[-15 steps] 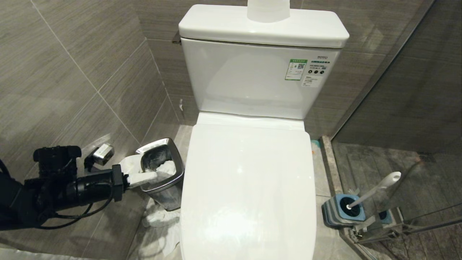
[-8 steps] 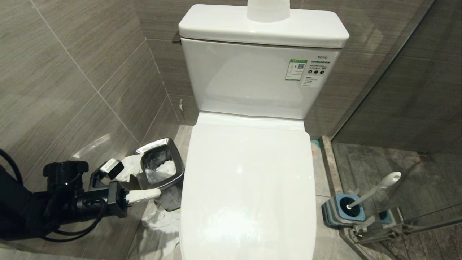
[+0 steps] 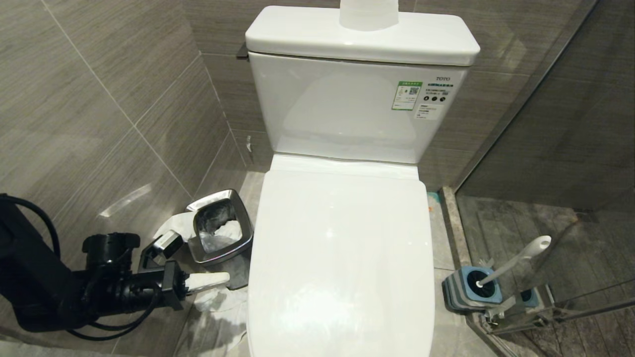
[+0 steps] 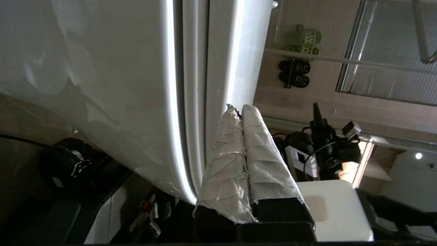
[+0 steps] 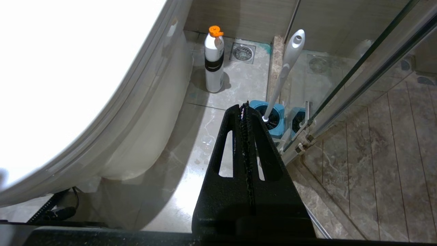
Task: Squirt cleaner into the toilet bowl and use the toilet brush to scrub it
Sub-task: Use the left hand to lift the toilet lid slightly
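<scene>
The left gripper [image 3: 221, 281] has moved down and in toward the toilet [image 3: 342, 258] over the last second. A moment ago it was up by the bin [image 3: 218, 233]. Now it sits lower, by the floor, just beside the left edge of the lid [image 3: 342, 238]. In the left wrist view its white-wrapped fingers [image 4: 251, 143] are pressed tight together and hold nothing. Their tips are close to the thin gap under the lid, but I cannot tell if they touch it.

The lid is still down, so the bowl is covered. I think the arm is getting ready to lift the lid, and nothing can be squirted or scrubbed until it is up.

The brush [image 3: 516, 263] stands in its blue holder [image 3: 471, 290] on the floor, right of the toilet, by the glass. A white bottle [image 5: 214, 61] with an orange cap stands on the floor near it; it may be the cleaner.

The right gripper [image 5: 246, 112] hangs low on that side, its fingers closed and empty.
</scene>
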Tool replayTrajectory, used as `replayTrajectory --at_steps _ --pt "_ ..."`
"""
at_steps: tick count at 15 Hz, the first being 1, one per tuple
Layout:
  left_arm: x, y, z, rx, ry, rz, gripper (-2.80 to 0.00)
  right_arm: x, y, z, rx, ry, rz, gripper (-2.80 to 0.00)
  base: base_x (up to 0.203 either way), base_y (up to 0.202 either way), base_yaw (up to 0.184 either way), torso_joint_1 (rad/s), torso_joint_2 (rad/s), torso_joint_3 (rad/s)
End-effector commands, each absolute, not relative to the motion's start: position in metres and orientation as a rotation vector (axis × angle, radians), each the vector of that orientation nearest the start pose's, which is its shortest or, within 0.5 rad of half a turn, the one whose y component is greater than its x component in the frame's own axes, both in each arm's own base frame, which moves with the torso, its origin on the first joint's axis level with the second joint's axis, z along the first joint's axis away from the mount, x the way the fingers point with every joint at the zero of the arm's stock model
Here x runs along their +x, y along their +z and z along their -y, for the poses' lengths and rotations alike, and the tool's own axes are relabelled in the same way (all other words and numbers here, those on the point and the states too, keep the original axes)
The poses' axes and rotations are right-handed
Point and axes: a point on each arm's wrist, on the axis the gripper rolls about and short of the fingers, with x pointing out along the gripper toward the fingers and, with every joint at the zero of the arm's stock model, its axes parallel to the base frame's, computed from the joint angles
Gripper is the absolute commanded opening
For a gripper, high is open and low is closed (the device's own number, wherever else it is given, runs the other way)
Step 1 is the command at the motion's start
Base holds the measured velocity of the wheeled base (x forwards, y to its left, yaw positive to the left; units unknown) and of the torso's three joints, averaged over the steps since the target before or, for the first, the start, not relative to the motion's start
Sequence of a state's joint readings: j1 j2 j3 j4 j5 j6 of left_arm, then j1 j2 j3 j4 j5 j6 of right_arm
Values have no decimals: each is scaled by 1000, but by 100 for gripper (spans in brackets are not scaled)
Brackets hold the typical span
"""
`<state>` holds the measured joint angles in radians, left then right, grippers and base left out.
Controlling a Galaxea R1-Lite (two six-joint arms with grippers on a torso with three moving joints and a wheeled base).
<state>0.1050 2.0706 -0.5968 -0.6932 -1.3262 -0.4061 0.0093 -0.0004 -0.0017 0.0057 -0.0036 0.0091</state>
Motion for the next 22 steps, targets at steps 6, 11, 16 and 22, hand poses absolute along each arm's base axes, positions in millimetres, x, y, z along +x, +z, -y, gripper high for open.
replayTrajectory --at_steps 6,11,16,22 --pt "301 25 -17 -900 -1094 -846 0 -23 75 0 9 6 -5 -280 0 0 0 0 0 0" --pt "302 25 -25 -912 -1099 -826 0 -23 75 0 9 6 -5 -280 0 0 0 0 0 0" --pt "301 25 -24 -870 -1127 -794 0 -23 75 0 9 6 -5 -280 0 0 0 0 0 0" --pt "292 31 -23 -849 -1198 -757 0 -23 75 0 9 6 -5 -280 0 0 0 0 0 0"
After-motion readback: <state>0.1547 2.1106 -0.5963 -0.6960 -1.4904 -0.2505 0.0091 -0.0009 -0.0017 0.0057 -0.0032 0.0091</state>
